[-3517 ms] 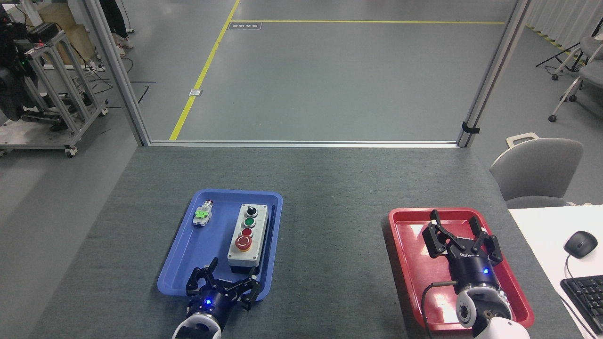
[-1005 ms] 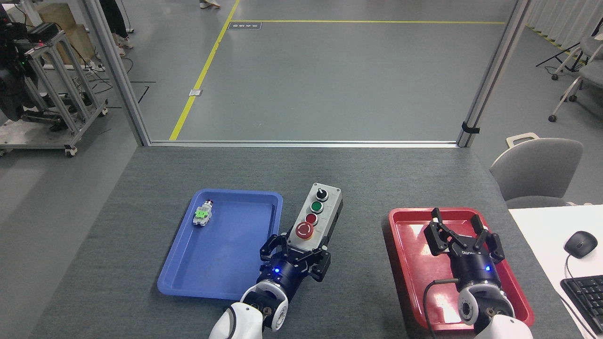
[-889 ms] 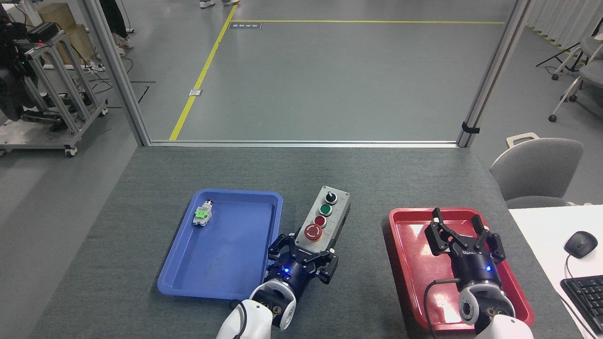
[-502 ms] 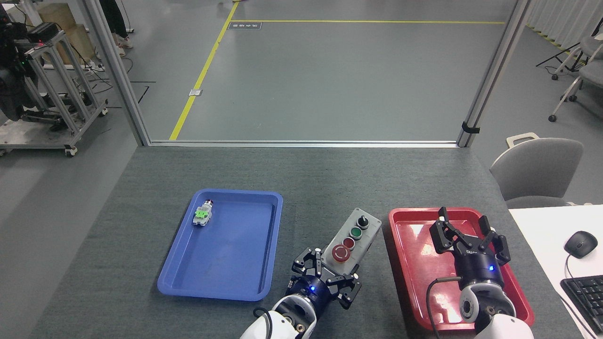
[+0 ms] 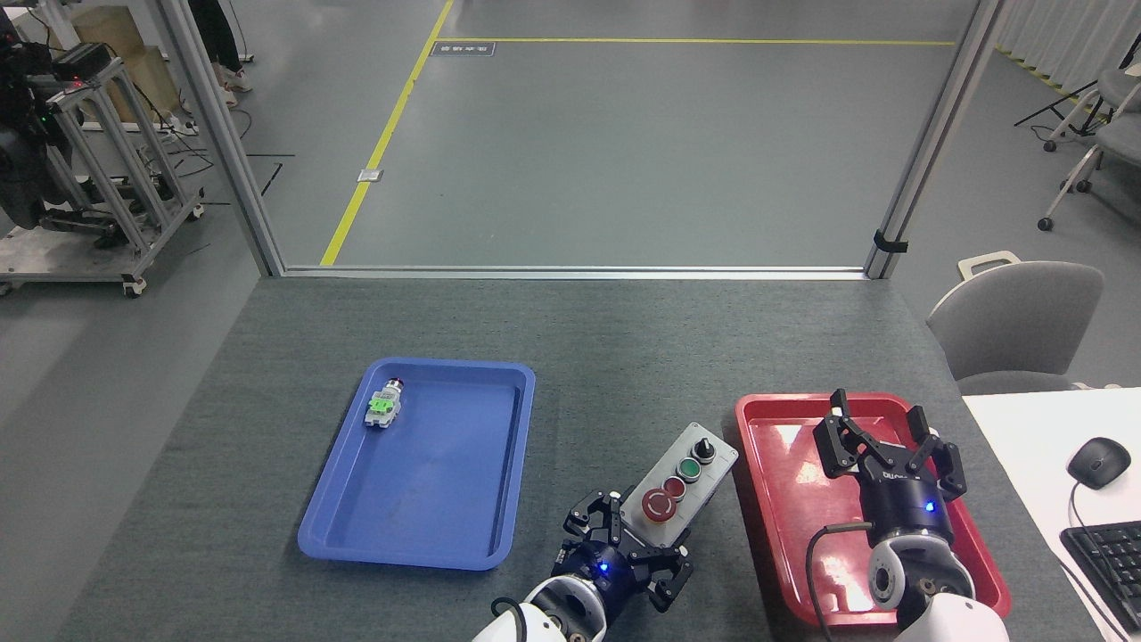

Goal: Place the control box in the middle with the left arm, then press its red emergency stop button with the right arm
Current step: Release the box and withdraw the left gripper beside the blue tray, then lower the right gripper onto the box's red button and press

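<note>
Your left gripper point(image 5: 628, 557) is clamped on the control box point(image 5: 679, 484), sitting on the desk point(image 5: 615, 374) between both trays. Next: let go, then bring the wide-open right gripper point(image 5: 887, 446) onto the red emergency stop button point(image 5: 660, 505).

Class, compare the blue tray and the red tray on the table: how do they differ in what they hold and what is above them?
The blue tray holds a small silver switch; the red tray shows no loose item. The right end effector hangs over the red tray; nothing hangs over the blue tray. Both are shallow rectangles on grey felt.
</note>
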Available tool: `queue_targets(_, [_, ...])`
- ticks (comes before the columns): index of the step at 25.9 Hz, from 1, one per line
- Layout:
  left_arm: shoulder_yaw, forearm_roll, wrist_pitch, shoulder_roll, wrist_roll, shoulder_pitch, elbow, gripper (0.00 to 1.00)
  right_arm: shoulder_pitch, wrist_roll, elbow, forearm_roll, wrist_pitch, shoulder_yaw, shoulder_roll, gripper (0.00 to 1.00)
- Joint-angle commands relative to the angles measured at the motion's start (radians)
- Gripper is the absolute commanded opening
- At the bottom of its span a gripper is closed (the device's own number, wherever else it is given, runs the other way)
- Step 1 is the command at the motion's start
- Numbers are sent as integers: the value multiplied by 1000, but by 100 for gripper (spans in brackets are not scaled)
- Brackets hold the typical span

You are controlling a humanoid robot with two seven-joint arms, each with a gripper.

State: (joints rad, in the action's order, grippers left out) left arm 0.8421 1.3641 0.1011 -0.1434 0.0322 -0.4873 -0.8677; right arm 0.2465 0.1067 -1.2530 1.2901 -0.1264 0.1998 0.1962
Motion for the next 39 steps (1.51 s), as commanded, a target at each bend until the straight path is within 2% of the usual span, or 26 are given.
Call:
queue_targets(1, [-8,-11,8,1,-2,-8,-1,71,2,1,1,0,2,1,-1,100])
queue_targets(3, [-11,-13,48,2,9,-8,-7,99,8,1,1,0,5,1,-3,100])
queue_targets(6, [-28,-13,71,2,9,1,-16,99,8,1,4,0,5,1,-3,100])
queue_targets(10, [-103,-33,8,31,2,50,-77,99,8,2,4,2,5,1,-3,100])
queue_targets(12, [-156,-48,-32,80,0,90,-154,99,8,2,4,2,5,1,-3,100])
queue_targets(17, [-360,-53,-83,269,2,217,-415,99,20,1,9,5,5,-2,8,97])
queue_targets(18, [-425,-54,-100,289,2,234,-442,99,33,1,12,5,5,-2,8,94])
queue_targets(20, [-558,-82,-149,295,6,256,-470,99,56,2,15,2,2,-3,8,78])
queue_targets(23, [-713,-151,-261,292,8,254,-484,99,125,2,60,5,-15,-20,8,39])
queue_targets(25, [-779,-203,-304,294,9,250,-484,99,152,2,95,18,-61,-97,6,2])
queue_targets(28, [-830,-241,-320,311,9,248,-482,99,157,-1,124,18,-142,-235,11,0])
queue_targets(32, [-865,-243,-322,328,9,243,-479,99,148,-2,132,34,-156,-365,3,0])
queue_targets(35, [-885,-243,-308,321,5,239,-479,99,142,-2,155,98,-157,-451,-6,0])
queue_targets(39, [-885,-243,-284,315,5,228,-467,99,106,-2,202,204,-171,-494,-29,0])
